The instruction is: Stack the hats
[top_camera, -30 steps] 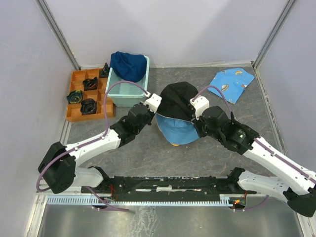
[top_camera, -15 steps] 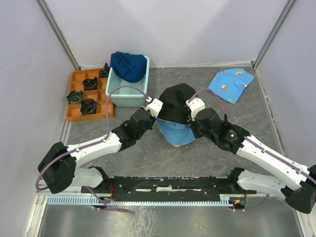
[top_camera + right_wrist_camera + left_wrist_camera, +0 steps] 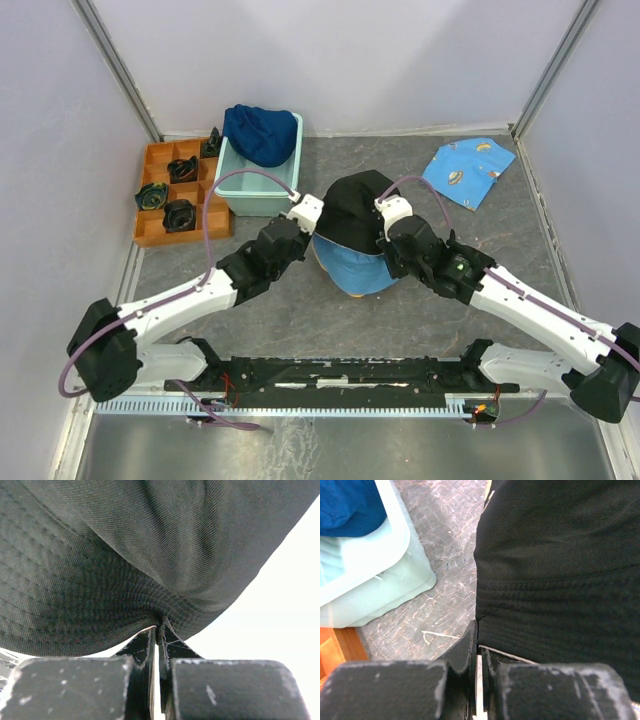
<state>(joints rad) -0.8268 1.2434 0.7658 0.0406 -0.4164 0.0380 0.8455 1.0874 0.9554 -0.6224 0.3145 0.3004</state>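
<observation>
From the top external camera, the black hat [image 3: 358, 205] hung between the 2 arms at the middle of the table [image 3: 290, 300], draped over the far part of the light-blue hat [image 3: 355, 270], which lay beneath it. The left gripper [image 3: 316, 224] met the black hat's left edge and the right gripper [image 3: 384, 232] its right edge; from this height I could not tell how tightly either was clamped. The navy hat [image 3: 260, 132] sat heaped in the mint-green tub [image 3: 243, 195] at the far left, just beside an orange divided tray [image 3: 150, 232] holding small dark items. A light-blue printed cloth [image 3: 468, 168] lay flat at the far right, well apart from the hats; its prints were too small to read.

In the left wrist view, the left gripper [image 3: 478, 640] had its 2 fingers [image 3: 462, 652] pressed almost together, pinching the stitched brim of the black hat [image 3: 560, 580]. A yellow sliver [image 3: 489, 491] showed at that hat's upper edge. The tub [image 3: 375, 580] with the navy hat [image 3: 345, 505] stood to the left, and a corner of the tray [image 3: 335, 650] showed below it.

In the right wrist view, the right gripper [image 3: 160, 630] was likewise clenched on the brim of the black hat [image 3: 125, 555], which filled the frame above its fingers [image 3: 142, 645].
</observation>
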